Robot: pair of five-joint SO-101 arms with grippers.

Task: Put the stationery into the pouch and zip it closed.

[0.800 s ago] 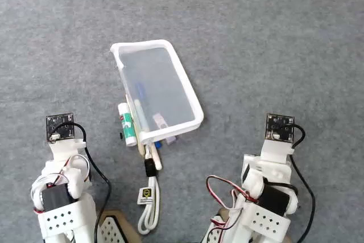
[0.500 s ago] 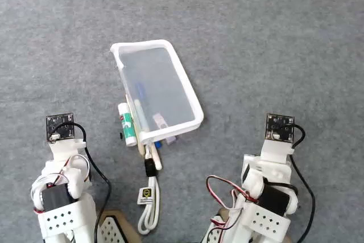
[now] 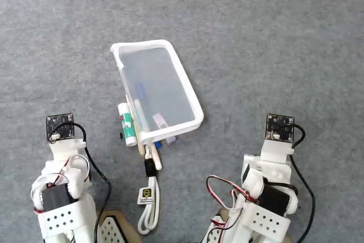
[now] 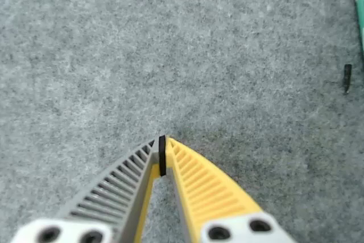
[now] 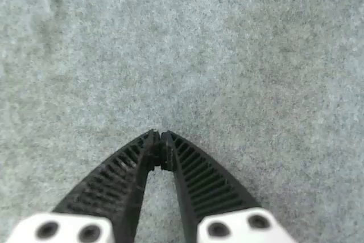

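While both jaws sit closed, empty, by the near edge of the surface [image 3: 273,44], the pouch [image 3: 156,86] lies left of centre, glue stick [image 3: 127,123] just beside its mouth. I would spread the left jaws, grip the stick mid-length, slide it in endwise.

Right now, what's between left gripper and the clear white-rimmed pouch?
High view: a white green-labelled glue stick beside the pouch, a small black bit by it; else bare grey mat.
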